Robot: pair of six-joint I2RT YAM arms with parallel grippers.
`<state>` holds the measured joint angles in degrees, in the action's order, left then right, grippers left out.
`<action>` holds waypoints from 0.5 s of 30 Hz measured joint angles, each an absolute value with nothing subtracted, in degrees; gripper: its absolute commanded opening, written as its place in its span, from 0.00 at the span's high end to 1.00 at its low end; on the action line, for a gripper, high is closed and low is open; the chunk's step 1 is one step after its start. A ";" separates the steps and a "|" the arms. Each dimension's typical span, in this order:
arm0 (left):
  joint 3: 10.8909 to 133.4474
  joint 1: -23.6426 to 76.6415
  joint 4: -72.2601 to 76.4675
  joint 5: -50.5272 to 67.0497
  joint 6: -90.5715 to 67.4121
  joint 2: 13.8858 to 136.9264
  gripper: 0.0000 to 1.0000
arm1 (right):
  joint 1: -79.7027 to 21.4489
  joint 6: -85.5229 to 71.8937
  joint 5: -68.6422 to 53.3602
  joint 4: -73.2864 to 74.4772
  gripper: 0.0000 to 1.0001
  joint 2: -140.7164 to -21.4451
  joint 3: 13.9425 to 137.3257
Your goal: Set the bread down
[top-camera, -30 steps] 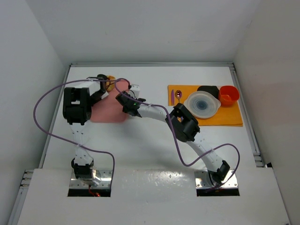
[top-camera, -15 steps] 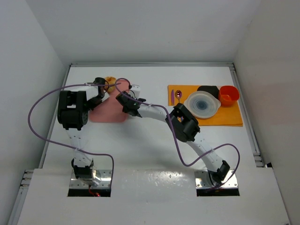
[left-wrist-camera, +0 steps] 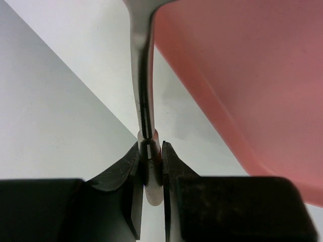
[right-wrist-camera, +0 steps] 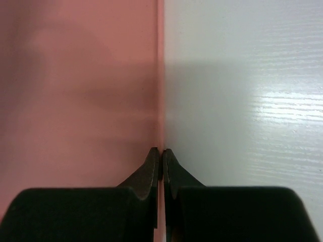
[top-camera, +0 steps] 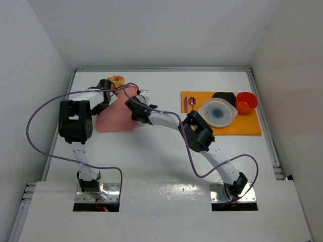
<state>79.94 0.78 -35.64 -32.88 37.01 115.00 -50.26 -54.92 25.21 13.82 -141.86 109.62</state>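
Note:
The bread (top-camera: 117, 80), a small golden bun, sits at the back left of the table, just past the top corner of a pink board (top-camera: 117, 120). My left gripper (top-camera: 106, 86) is beside it and shut on the thin handle of a metal utensil (left-wrist-camera: 144, 96), which runs up and away from the jaws. The utensil's far end and the bread are out of the left wrist view. My right gripper (top-camera: 132, 102) is shut on the pink board's right edge (right-wrist-camera: 158, 101). In the left wrist view the pink board (left-wrist-camera: 252, 75) fills the right side.
An orange mat (top-camera: 252, 126) lies at the right with a white, blue-centred plate (top-camera: 218, 112), a purple spoon (top-camera: 192, 102), a black container (top-camera: 224, 95) and a red-orange cup (top-camera: 246, 102). Purple cables loop off both arms. Walls close the table's left, back and right.
My left gripper has moved the bread a little, off the pink board's top corner, while the left elbow swung leftward. The right arm has barely moved.

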 measured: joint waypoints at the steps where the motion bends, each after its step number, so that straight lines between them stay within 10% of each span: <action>1: 79.92 0.78 -35.64 -32.80 37.01 115.00 1.00 | -50.22 -55.05 25.21 13.87 1.00 -142.23 110.17; 11: 79.68 0.78 -35.66 -32.53 36.99 114.04 1.00 | -50.00 -56.62 24.97 14.20 1.00 -145.32 115.20; 15: 79.64 0.80 -35.73 -32.51 36.99 113.12 1.00 | -49.91 -57.74 25.06 10.41 0.79 -143.65 110.93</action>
<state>79.64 0.80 -35.73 -32.51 36.99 113.12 -49.91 -57.74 25.06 10.41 -143.65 110.93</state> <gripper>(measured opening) 0.207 0.101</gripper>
